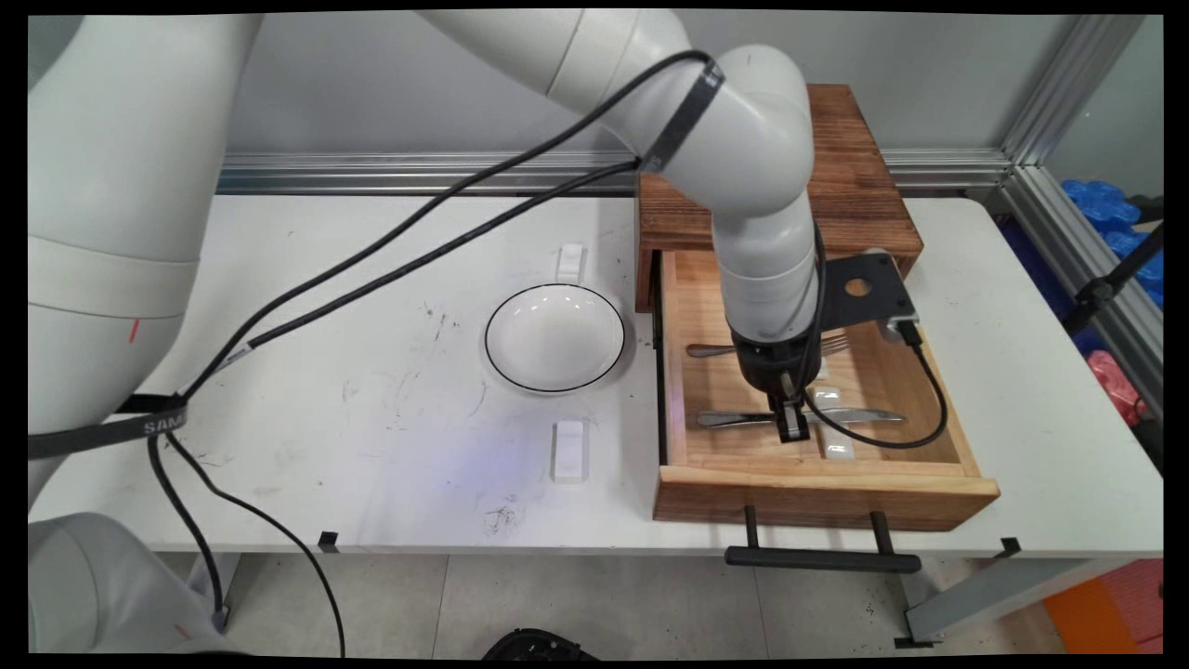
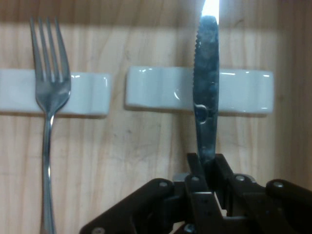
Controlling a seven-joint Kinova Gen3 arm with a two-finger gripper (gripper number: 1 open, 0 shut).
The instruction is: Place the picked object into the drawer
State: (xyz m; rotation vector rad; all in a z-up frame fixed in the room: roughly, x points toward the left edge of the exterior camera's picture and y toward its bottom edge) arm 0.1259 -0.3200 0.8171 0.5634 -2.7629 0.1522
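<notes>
My black gripper [image 1: 790, 426] reaches down into the open wooden drawer [image 1: 817, 497] at the table's right. Its fingers are shut on the metal knife [image 1: 859, 415], which lies across the drawer floor. In the hand view the knife [image 2: 206, 92] runs up from between the fingertips [image 2: 207, 168], its serrated blade resting over a white cutlery rest [image 2: 156, 93]. A metal fork [image 2: 48, 97] lies parallel to the knife's left, its tines on a second white rest [image 2: 90, 92]. In the main view the fork [image 1: 706, 350] lies behind the gripper, partly hidden by the arm.
A white bowl with a black rim [image 1: 555, 336] sits left of the drawer. Two white rests lie on the table, one behind the bowl [image 1: 570, 263] and one in front [image 1: 569, 451]. The drawer's black handle [image 1: 822, 557] juts past the table's front edge.
</notes>
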